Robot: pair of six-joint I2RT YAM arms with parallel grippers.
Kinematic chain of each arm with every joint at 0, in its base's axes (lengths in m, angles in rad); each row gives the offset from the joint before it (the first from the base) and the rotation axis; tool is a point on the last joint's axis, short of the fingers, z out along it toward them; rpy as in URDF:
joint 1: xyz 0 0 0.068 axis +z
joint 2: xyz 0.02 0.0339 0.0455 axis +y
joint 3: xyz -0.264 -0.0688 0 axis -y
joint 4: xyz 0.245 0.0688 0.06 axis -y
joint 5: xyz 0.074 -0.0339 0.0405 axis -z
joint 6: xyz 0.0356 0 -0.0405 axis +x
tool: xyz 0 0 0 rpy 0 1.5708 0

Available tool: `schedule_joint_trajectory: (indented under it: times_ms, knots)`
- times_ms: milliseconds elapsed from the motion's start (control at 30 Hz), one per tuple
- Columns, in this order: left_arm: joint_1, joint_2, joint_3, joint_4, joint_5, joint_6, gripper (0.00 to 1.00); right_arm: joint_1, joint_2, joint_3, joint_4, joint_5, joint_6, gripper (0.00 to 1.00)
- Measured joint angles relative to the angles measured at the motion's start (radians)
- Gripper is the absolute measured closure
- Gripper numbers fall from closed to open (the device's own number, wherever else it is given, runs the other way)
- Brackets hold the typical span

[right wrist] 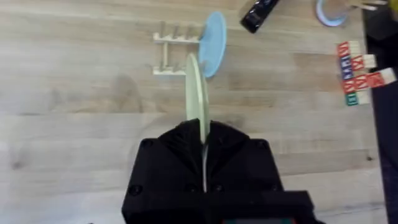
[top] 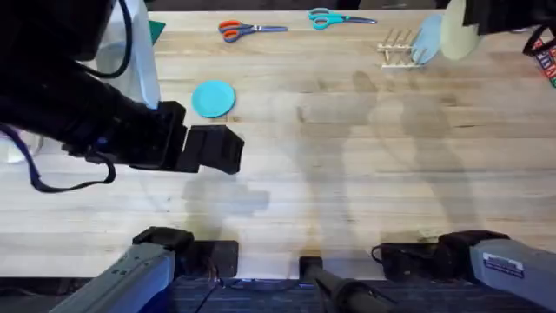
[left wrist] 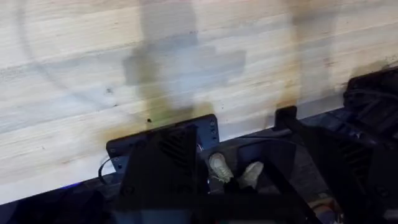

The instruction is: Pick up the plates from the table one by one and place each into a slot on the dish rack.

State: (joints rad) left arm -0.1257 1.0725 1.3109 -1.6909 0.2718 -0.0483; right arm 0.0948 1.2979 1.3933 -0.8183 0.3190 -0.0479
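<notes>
The right gripper [right wrist: 203, 140], clamped on the pale yellow round plastic plate [right wrist: 196, 93], holds it edge-on above the small light-wood dish rack [right wrist: 174, 55]. Aligning it with a free gap beside the grey-blue plate [right wrist: 213, 42] matters; the turquoise plate [top: 213, 97] lies well away on the bench [top: 365, 174].

Two pairs of scissors lie along the far edge of the table, well apart: one with orange handles [top: 233, 29] left of the middle, one with teal handles [top: 325, 16] nearer the middle, blades pointing right. A pale grey-blue plate [top: 426, 39] stands upright toward the far right corner. Coloured letter blocks [right wrist: 356, 72] lie in a cluster at the right edge. A dark teal scrap [top: 155, 30] lies at the far edge toward the left corner, beside a clear plastic bag [top: 130, 61].
</notes>
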Motion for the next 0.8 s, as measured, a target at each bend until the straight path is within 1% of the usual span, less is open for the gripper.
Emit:
schedule_joint_trajectory:
  times_ms: [100,267,500,800]
  knots:
    - [0.0,0.0,0.0,0.0,0.0,0.0,0.008,-0.004,0.025,0.0,0.043,0.047,0.0,0.973]
    - [0.0,0.0,0.0,0.0,0.0,0.0,0.008,-0.024,0.068,0.0,0.089,0.082,0.002,0.973]
    - [0.0,0.0,0.0,0.0,0.0,0.0,0.007,-0.049,0.103,0.0,0.128,0.09,0.003,0.973]
    - [0.0,0.0,0.0,0.0,0.0,0.0,0.008,-0.05,0.126,0.0,0.195,0.1,0.003,0.973]
